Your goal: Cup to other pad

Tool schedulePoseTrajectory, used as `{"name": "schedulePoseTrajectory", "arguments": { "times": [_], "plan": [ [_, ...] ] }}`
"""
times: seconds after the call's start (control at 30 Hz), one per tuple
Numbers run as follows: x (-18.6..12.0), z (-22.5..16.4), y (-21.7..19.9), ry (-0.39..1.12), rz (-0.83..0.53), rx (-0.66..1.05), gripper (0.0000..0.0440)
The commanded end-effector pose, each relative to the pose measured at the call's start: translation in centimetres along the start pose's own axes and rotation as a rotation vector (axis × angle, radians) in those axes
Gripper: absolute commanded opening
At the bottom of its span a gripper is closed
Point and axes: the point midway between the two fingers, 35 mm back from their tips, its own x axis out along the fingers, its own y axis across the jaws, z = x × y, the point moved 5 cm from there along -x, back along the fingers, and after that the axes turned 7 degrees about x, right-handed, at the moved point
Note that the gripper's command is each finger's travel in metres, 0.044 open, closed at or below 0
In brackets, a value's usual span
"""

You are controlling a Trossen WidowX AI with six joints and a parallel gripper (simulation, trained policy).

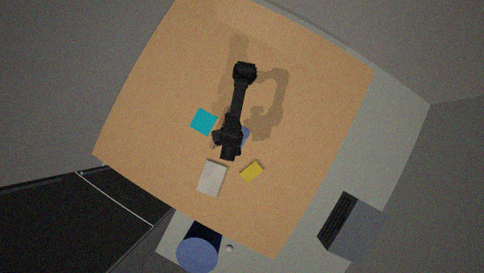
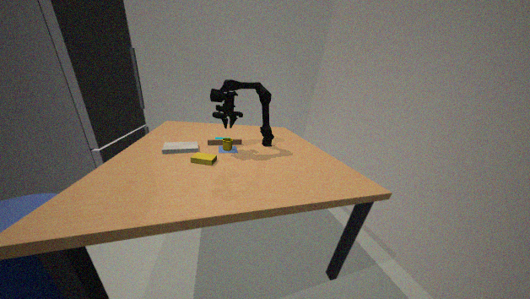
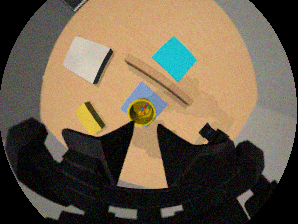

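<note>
We had the black parallel-jaw gripper (image 2: 229,127) (image 3: 145,125) hanging above the round yellow cup (image 2: 227,144) (image 3: 142,112), its fingers partly apart with nothing between them. The cup stood upright on the flat blue square pad (image 1: 245,136) (image 2: 221,150) (image 3: 143,89), the coloured marbles (image 3: 145,108) inside it. In the wrist view, the flat cyan square pad (image 1: 203,122) (image 2: 219,138) (image 3: 174,58) lay at about one o'clock from the cup, beyond the long, low wooden bar (image 2: 212,143) (image 3: 157,80). None of the carrying was done: we judged that the approach was under way, while the grasp, the lift over the bar, the setting down and the release all remained. Lowering came next, we reckoned, with the fingers lined up around the cup; a knock on its rim could have spilled the marbles.
</note>
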Motion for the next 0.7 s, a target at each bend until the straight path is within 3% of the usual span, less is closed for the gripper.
{"name": "schedulePoseTrajectory", "arguments": {
  "times": [0.0, 0.67],
  "plan": [
    [1.7, 0.0, -0.2, -0.005, -0.066, 0.021, 0.0169],
    [7.7, -0.4, -0.7, -0.029, -0.187, 0.047, 0.0194]
  ]
}}
